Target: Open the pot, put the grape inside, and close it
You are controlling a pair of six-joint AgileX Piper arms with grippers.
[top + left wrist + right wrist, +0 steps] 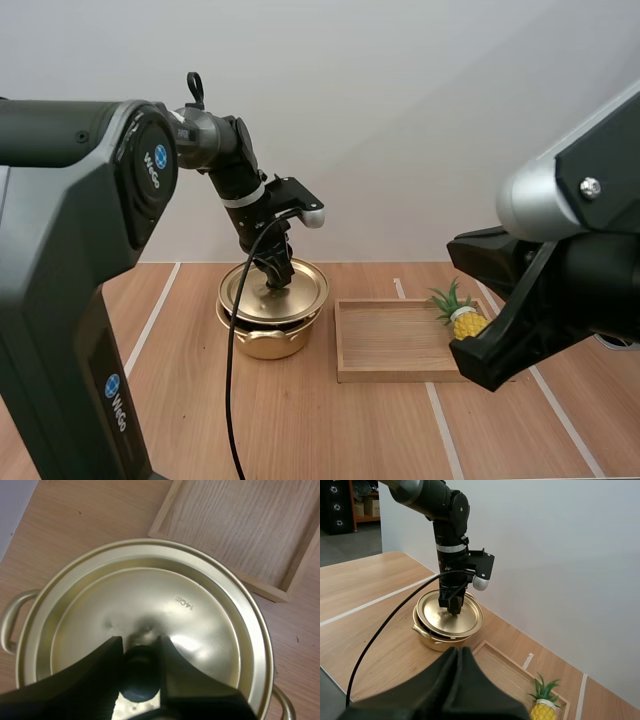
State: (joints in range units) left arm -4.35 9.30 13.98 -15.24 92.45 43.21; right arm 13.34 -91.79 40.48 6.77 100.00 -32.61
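Left gripper (140, 652): directly over the pot (262, 338), fingers clamped on either side of the black knob (141, 677) at the centre of the lid (150, 600). The lid appears to be going back down, and this arm is the nearer. Right gripper (459, 662): fingers pressed together on nothing, well apart from the pot on its wooden tray (390, 350) side. Fruit: a toy pineapple (466, 320), not a grape, at the tray end farthest from the pot. The left wrist view gives the hold on the knob, the right wrist view the lid's slight tilt over the pot.

One pot (265, 343); one lid (306, 290); one tray (390, 342); one pineapple (466, 320).
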